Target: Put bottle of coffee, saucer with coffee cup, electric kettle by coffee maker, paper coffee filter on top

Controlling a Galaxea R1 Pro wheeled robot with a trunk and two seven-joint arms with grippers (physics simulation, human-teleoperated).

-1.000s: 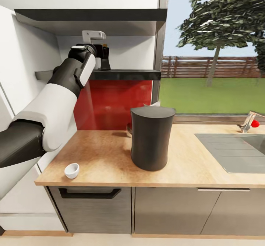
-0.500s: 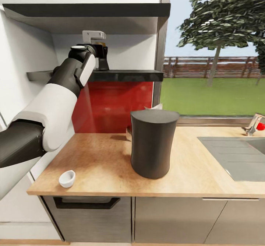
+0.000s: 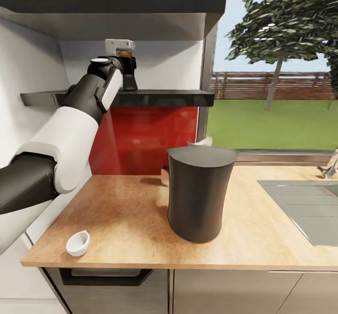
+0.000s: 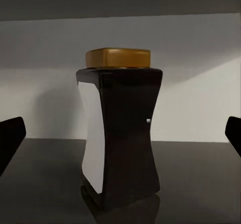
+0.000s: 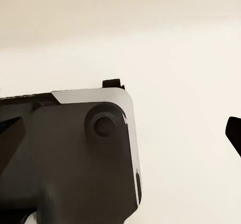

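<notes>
On kitchen shelf (image 3: 159, 98) | bottle of coffee (image 4: 120, 133) upright between spread left gripper (image 4: 120, 133) fingers (image 4: 11, 136), untouched

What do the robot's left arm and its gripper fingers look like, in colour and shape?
The left arm is built of rounded segments: dark grey near the body, then glossy white, then dark with a white side panel and a round cap. A small white bracket sits at the wrist. The left gripper has black fingers.
</notes>
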